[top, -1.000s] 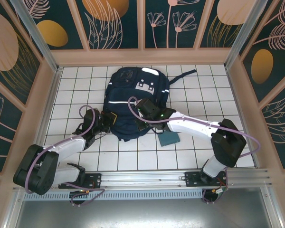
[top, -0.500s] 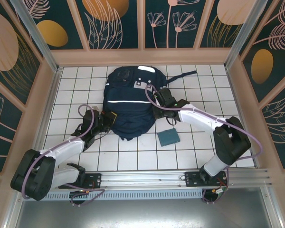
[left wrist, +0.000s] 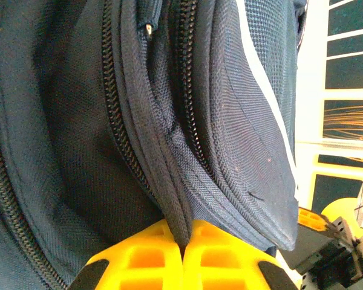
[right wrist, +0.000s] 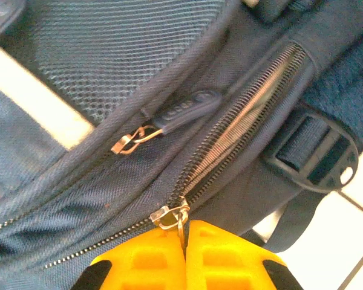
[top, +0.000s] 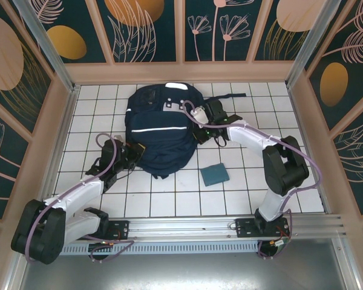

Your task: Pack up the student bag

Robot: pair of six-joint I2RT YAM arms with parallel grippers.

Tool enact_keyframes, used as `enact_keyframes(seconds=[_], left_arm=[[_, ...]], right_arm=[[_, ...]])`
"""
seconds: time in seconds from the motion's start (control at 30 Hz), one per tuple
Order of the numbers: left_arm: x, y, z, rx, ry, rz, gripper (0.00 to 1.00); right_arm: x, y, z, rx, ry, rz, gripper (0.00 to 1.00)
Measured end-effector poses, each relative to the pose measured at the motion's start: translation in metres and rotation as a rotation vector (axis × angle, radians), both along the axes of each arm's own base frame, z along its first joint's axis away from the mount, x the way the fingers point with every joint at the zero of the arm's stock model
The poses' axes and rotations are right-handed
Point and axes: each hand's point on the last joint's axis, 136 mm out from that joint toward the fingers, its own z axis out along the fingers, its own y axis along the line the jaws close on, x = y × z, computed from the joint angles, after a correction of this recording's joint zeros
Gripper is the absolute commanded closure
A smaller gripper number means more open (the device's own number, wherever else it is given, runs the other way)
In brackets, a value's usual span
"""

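Observation:
The student bag (top: 157, 130), dark navy with a thin white stripe, lies on the white tiled floor with its top toward the back wall. My left gripper (top: 136, 152) is at its lower left edge. In the left wrist view the yellow jaws (left wrist: 183, 244) are shut on a fold of the bag's fabric (left wrist: 175, 205) beside a zipper seam. My right gripper (top: 199, 124) is at the bag's upper right side. In the right wrist view it (right wrist: 184, 235) is shut on a metal zipper pull (right wrist: 180, 217). The zipper teeth (right wrist: 242, 115) stand apart beyond the slider.
A flat teal-blue square item (top: 214, 174) lies on the tiles right of the bag's bottom. A black strap (top: 233, 95) trails from the bag toward the back right. Another zipper pull (right wrist: 136, 140) and a plastic buckle (right wrist: 317, 160) sit near my right jaws. Wooden walls ring the floor.
My right gripper has travelled from the bag's lower middle up along its right side toward the top, pinching the zipper pull. The bag shifted slightly left. The left arm followed slightly left.

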Motion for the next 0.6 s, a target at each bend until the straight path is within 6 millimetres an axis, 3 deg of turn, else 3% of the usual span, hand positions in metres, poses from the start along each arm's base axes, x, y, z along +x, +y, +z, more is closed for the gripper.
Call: enact_keyframes(seconds=[0.33,0.6], left_arm=[[-0.004,0.012,0.000,0.085,0.010,-0.034,1.00],[-0.011,0.015,0.004,0.097,0.006,-0.053,1.00]], right_arm=[[0.021,0.003,-0.002,-0.085,-0.103,0.233,1.00],[0.044,0.005,0.011,-0.105,-0.165,0.256,1.00]])
